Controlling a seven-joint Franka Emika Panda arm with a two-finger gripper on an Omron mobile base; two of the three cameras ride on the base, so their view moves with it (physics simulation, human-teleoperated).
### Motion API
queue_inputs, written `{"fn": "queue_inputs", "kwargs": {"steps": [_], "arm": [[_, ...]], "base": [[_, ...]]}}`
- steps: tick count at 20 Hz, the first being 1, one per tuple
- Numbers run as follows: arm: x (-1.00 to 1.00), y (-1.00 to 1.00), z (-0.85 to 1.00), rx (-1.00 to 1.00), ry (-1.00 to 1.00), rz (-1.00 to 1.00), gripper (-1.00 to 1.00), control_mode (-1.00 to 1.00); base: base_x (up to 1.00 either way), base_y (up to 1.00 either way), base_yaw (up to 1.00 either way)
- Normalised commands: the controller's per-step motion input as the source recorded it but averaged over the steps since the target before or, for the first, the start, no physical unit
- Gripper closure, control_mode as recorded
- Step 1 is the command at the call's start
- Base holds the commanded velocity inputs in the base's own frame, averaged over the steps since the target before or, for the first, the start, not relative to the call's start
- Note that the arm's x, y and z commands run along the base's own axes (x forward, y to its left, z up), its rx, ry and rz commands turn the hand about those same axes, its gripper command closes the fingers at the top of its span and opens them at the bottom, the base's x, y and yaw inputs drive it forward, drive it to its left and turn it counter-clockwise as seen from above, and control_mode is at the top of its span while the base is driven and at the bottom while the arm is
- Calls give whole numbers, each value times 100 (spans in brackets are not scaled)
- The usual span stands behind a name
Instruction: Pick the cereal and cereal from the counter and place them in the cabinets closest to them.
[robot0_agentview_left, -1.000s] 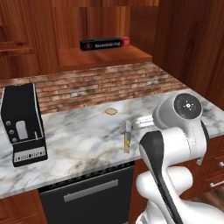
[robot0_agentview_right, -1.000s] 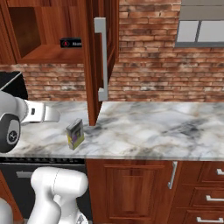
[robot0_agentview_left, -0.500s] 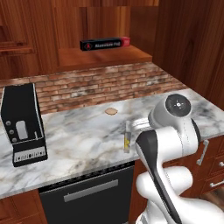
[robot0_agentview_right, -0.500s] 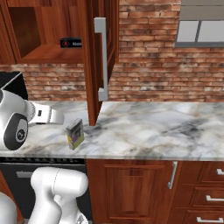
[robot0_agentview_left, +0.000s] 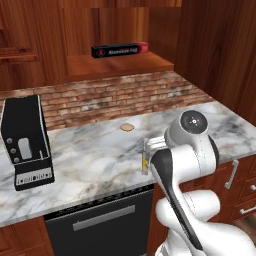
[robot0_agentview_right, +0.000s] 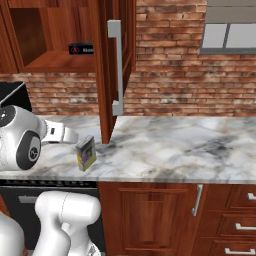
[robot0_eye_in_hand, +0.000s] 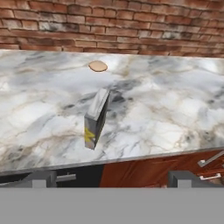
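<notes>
You have the counter (robot0_eye_in_hand: 166, 109) spread wide ahead of the hand (robot0_eye_in_hand: 109, 177), bare marble running out to both sides and back to the brick wall (robot0_eye_in_hand: 131, 26); its front edge lies just below and ahead of the fingertips (robot0_eye_in_hand: 183, 178). Above and beyond the hand, the cabinet (robot0_agentview_right: 35, 35) stands open, its door (robot0_agentview_right: 112, 65) swung out over the counter with its bottom edge well above the marble. A long black-and-red box (robot0_agentview_left: 120, 49) lies on the cabinet shelf. The arm (robot0_agentview_left: 185, 150) reaches forward toward the counter's front edge. The grey cereal box (robot0_eye_in_hand: 96, 117) stands upright near that edge, straight ahead of the hand and apart from it. The hand is spread wide, gripping nothing. A small tan disc (robot0_eye_in_hand: 98, 66) lies farther back.
</notes>
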Motion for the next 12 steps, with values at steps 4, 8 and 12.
{"fn": "queue_inputs", "kwargs": {"steps": [4,8,12], "arm": [[29,0,-24,0,-3,-2,-100,-100],[25,0,-21,0,-2,-3,-100,-100],[25,0,-24,0,0,-3,-100,-100]], "base": [[0,0,0],[0,0,0],[0,0,0]]}}
